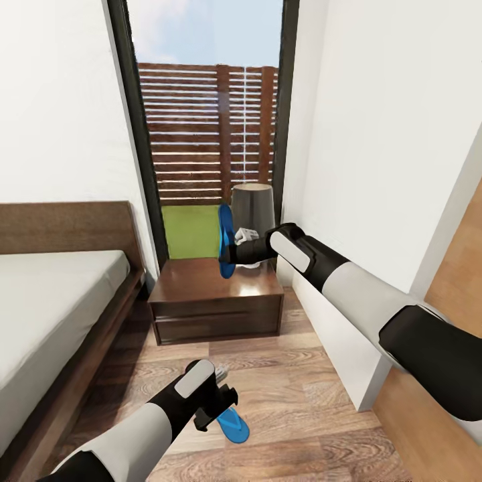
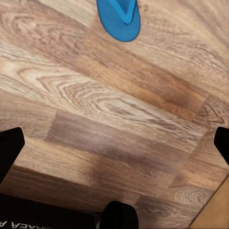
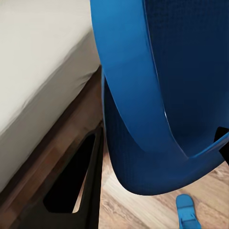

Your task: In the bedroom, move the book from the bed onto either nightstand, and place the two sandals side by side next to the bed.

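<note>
My right gripper point(image 1: 228, 254) is shut on one bright blue sandal point(image 1: 226, 235), holding it on edge in the air above the nightstand point(image 1: 214, 301). In the right wrist view this sandal point(image 3: 143, 95) hangs close, its strap looping across. The other sandal point(image 1: 234, 426) lies flat on the wood floor by the bed point(image 1: 47, 301); it also shows as a small blue shape point(image 3: 187, 210) far below. My left gripper point(image 1: 217, 407) hovers open just beside that floor sandal point(image 2: 119, 19), which lies beyond its fingertips. The book is out of view.
A grey cylindrical lamp point(image 1: 253, 206) stands at the nightstand's back right, before the tall black-framed window point(image 1: 207, 134). A white wall point(image 1: 375, 167) runs along the right, leaving a narrow strip of plank floor point(image 1: 301, 402) between it and the bed's dark frame point(image 3: 62, 143).
</note>
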`<state>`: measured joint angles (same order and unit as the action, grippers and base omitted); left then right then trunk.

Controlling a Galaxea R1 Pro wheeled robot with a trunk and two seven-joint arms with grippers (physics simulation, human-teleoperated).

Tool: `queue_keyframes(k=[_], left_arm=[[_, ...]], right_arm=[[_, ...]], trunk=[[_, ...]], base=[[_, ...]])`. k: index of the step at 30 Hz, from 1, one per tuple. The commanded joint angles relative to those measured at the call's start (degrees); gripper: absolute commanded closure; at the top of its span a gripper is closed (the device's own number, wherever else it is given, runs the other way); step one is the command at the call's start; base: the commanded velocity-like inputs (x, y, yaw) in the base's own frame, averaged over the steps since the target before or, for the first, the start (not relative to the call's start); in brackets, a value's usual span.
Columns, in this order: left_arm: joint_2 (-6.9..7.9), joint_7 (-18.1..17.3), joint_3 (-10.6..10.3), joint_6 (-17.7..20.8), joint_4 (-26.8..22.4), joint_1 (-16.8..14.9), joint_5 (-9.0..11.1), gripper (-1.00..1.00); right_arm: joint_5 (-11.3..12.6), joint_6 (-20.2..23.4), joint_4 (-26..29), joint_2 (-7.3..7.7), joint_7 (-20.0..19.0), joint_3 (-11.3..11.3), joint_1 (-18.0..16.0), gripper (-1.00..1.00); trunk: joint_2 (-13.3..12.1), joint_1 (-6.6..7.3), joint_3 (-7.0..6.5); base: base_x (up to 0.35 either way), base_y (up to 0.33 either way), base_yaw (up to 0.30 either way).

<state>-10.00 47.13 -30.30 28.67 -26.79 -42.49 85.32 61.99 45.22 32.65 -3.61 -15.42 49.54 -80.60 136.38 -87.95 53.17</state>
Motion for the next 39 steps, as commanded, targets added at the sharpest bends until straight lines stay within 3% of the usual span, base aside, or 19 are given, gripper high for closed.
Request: queue_keyframes(k=[1,7,13,17,25,28,29,39], left_arm=[[0.00,0.2,-0.1,0.2,0.0,0.0,0.0,-1.00],[0.00,0.0,-0.1,0.2,0.0,0.0,0.0,-1.00],[0.00,-0.2,0.0,0.2,0.1,-4.4,-0.1,-1.00],[0.00,-0.2,-0.1,0.2,0.1,-4.7,-0.1,-1.00],[0.00,-0.3,0.0,0.2,0.1,-5.1,0.0,-1.00],[0.00,-0.3,0.0,0.2,0.1,-6.2,0.0,-1.00],[0.00,-0.3,0.0,0.2,0.1,-8.5,0.0,-1.00],[0.00,-0.3,0.0,0.1,0.1,-9.6,0.1,-1.00]], right_arm=[[-0.2,0.0,0.0,0.01,-0.5,0.1,-0.1,1.00],[-0.2,0.0,0.0,0.01,-0.5,0.1,-0.1,1.00],[-0.2,0.0,1.2,0.10,-0.5,-0.2,-0.1,1.00],[-0.2,0.0,1.5,0.10,-0.4,-0.3,-0.1,1.00],[-0.3,0.0,1.6,0.19,-0.4,-0.3,-0.1,1.00],[-0.3,0.0,1.6,0.26,-0.4,-0.3,-0.1,1.00],[-0.3,0.0,1.9,0.34,-0.3,-0.4,-0.1,1.00],[-0.3,0.2,2.9,0.36,-0.2,-0.5,-0.4,1.00]], trunk=[[0.4,-0.21,0.24],[2.9,-1.53,1.32],[5.3,-2.85,2.40],[6.9,-3.73,3.12],[7.0,-3.93,4.89],[7.0,-4.01,5.62],[7.0,-4.04,5.92],[7.2,-4.29,9.03]], base=[[0.000,0.000,0.000],[0.000,0.000,0.000],[0.000,0.000,0.000],[0.000,0.000,0.000],[0.000,0.000,0.000],[0.000,0.000,0.000],[0.000,0.000,0.000],[0.000,0.000,0.000]])
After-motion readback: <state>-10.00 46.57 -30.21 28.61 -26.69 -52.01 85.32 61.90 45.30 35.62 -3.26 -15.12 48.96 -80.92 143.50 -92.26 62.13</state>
